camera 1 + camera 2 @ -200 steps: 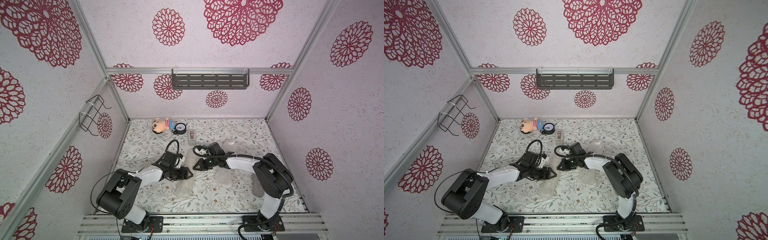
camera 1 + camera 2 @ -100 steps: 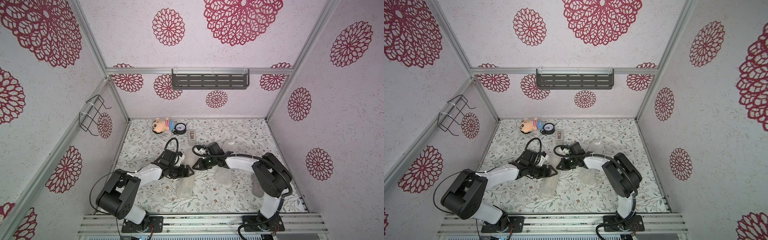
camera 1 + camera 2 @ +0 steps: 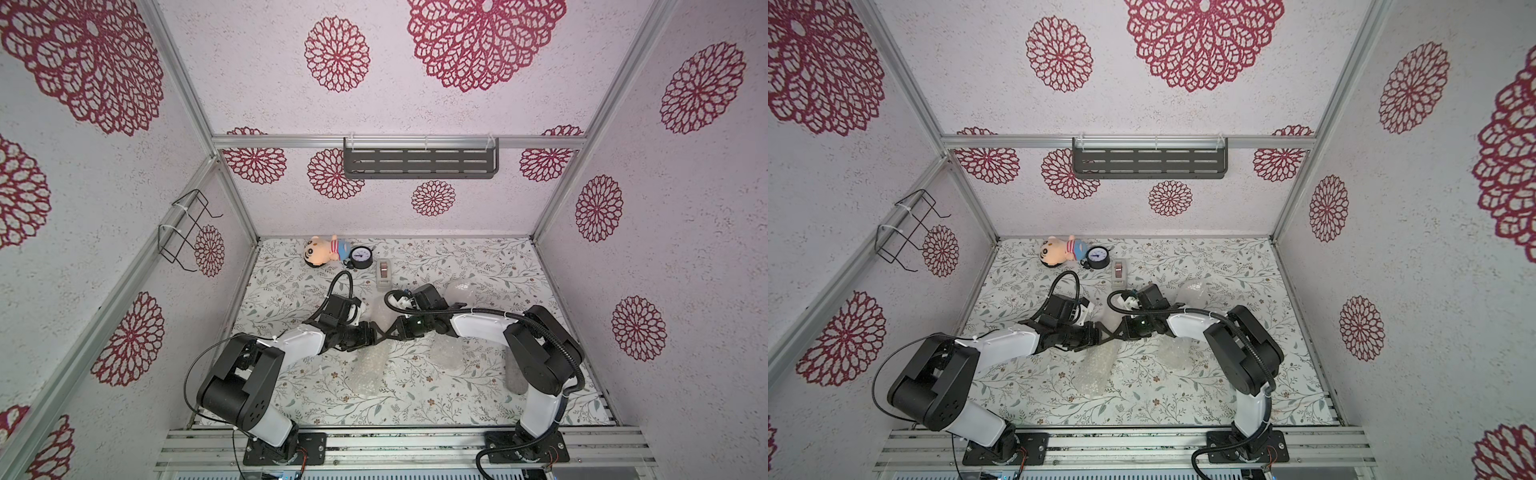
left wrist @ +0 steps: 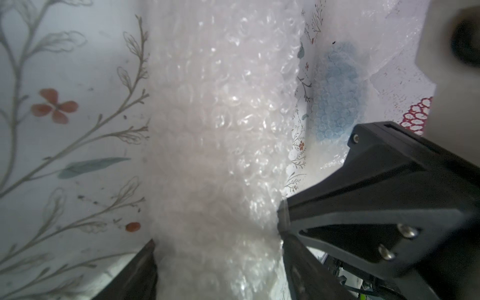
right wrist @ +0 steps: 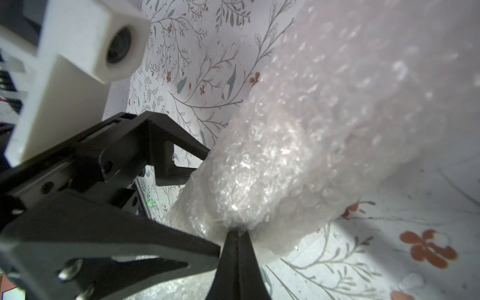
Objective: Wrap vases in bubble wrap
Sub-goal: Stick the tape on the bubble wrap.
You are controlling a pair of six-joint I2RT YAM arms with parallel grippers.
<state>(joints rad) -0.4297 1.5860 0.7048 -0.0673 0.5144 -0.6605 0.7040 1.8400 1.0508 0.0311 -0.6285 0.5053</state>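
Your left gripper (image 4: 218, 236) is closing around the bundle (image 4: 215, 117) while your right gripper (image 5: 235, 232) is pinching its end, likely stopping it unrolling.

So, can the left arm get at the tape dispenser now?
Probably not yet: the left gripper is still closing around the wrap roll, whose edge the right gripper also pinches. If it moved away, the tape dispenser lies close beyond and looks reachable.

The floral table (image 3: 478, 266) carries a doll (image 3: 322, 251), gauge (image 3: 360, 258) and tape dispenser (image 3: 384, 273) at its far edge. Mid-table lie a bubble-wrap roll (image 3: 368, 372), a wrapped bundle (image 3: 446, 353) and, rightmost, a grey case (image 3: 515, 380).
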